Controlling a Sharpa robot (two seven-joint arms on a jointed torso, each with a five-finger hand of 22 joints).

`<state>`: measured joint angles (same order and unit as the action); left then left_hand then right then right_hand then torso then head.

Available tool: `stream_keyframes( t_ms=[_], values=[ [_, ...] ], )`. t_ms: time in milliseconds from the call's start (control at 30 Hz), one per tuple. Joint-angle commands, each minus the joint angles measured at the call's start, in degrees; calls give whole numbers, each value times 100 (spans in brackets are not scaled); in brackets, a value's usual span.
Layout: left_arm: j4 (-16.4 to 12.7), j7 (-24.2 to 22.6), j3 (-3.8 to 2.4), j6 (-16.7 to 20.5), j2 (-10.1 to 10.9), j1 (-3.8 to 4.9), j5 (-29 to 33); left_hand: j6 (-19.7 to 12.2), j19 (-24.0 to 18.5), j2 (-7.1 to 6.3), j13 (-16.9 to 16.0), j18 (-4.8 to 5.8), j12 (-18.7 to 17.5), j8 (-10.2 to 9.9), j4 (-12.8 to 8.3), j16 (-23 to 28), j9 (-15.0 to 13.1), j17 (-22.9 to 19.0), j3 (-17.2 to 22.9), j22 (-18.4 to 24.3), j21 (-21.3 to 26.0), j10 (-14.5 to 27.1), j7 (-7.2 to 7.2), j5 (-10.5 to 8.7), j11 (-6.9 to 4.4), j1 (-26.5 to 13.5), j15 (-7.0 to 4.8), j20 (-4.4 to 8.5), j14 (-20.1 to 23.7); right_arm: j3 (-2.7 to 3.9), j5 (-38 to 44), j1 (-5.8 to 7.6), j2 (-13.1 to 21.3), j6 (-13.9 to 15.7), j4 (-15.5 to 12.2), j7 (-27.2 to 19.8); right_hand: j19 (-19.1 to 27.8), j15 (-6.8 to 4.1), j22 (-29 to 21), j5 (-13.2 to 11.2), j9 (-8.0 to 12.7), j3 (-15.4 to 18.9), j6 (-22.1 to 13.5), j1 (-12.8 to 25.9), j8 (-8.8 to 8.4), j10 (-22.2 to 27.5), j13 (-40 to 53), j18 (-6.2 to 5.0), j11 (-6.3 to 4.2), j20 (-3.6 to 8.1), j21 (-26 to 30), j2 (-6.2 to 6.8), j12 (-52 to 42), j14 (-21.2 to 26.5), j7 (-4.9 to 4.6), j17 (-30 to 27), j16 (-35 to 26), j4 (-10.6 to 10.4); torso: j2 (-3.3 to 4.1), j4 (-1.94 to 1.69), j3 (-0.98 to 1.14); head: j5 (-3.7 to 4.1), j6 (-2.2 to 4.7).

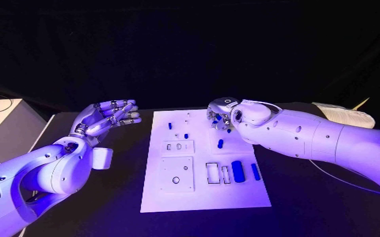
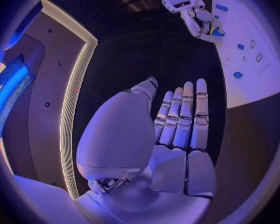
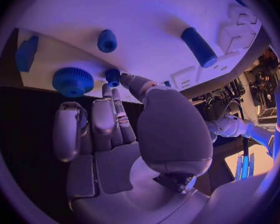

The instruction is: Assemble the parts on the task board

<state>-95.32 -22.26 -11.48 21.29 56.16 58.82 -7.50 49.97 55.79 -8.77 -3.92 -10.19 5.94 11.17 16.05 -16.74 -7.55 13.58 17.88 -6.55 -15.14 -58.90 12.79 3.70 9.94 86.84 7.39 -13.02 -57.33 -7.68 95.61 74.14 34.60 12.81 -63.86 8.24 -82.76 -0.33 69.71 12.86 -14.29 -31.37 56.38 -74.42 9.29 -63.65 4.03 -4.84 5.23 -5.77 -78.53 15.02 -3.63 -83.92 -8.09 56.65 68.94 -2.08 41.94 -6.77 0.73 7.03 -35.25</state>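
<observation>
The white task board (image 1: 202, 190) lies in the middle of the black table. Blue parts lie on it: a long peg (image 1: 238, 171), a thinner one (image 1: 256, 171) and small pieces (image 1: 220, 144) (image 1: 186, 135). My right hand (image 1: 220, 112) hangs over the board's far right corner. In the right wrist view its thumb and a fingertip (image 3: 109, 89) close round a small blue part (image 3: 113, 76), beside a blue gear (image 3: 72, 81). A blue peg (image 3: 107, 40) and a cylinder (image 3: 199, 46) lie further along. My left hand (image 1: 111, 115) floats left of the board, its fingers (image 2: 184, 117) straight and holding nothing.
White recessed blocks (image 1: 177, 174) and slots (image 1: 218, 173) sit on the board's near half. A pale paper-like sheet (image 1: 348, 115) lies at the table's far right, and a thin cable (image 1: 336, 175) runs under my right arm. A light surface (image 1: 16, 117) borders the table on the left.
</observation>
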Motion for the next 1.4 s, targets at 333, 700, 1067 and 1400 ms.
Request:
stream_keyframes(
  t_ms=[333, 700, 1067, 1400],
  values=[
    [0, -8, -6, -102, 12, 2, -20, -28, 1, -57, 7, -23, -41, -40, -2, -25, 7, 9, 40, 11, -24, 11, 100, -39, 51, -10, 19, -20, 44, -1, 149, -8, 119, 31, -158, 70, 36, 44, 11, 12, -22, 62, 6, -34, 3, 2, 10, 57, -8, -13, -4, 14, -9, -20, 10, 9, 35, -8, 16, -19, -8, 20, 5],
    [7, -4, -6, -103, 20, 2, -20, -28, 1, -57, 7, -23, -41, -40, -2, -25, 7, 9, 40, 11, -24, 11, 100, -39, 51, -10, 19, -20, 44, -1, 137, -10, 194, 4, -254, 98, 41, 42, 3, 10, -27, 91, 2, -21, 1, -18, 18, 55, -12, -12, 1, 22, -15, -14, 12, -8, 29, -20, 25, -41, -13, 40, 3],
    [38, -1, -5, -109, 4, -1, -20, -28, 1, -57, 7, -23, -41, -40, -2, -25, 7, 9, 40, 11, -24, 11, 100, -39, 51, -10, 19, -20, 44, 0, 170, -10, 249, -4, -274, 175, 38, 42, 13, 9, -29, 97, 1, -19, 1, -24, 20, 57, -13, -11, -4, 20, -16, -14, 13, -2, 35, -24, 37, -47, -19, 67, 3],
    [43, -1, -5, -109, 3, -1, -19, -32, -6, -60, 6, -24, -62, -47, -6, -24, 9, 25, 48, 17, -20, 12, 102, -39, 54, -8, 23, -24, 65, 1, 171, -10, 267, -84, -267, 176, 43, 38, 5, 7, -38, 102, 14, -25, 8, -53, 29, 54, -19, -9, 2, -4, -24, -11, 22, -7, 37, -36, 39, -52, -18, 69, -16]
  ],
)
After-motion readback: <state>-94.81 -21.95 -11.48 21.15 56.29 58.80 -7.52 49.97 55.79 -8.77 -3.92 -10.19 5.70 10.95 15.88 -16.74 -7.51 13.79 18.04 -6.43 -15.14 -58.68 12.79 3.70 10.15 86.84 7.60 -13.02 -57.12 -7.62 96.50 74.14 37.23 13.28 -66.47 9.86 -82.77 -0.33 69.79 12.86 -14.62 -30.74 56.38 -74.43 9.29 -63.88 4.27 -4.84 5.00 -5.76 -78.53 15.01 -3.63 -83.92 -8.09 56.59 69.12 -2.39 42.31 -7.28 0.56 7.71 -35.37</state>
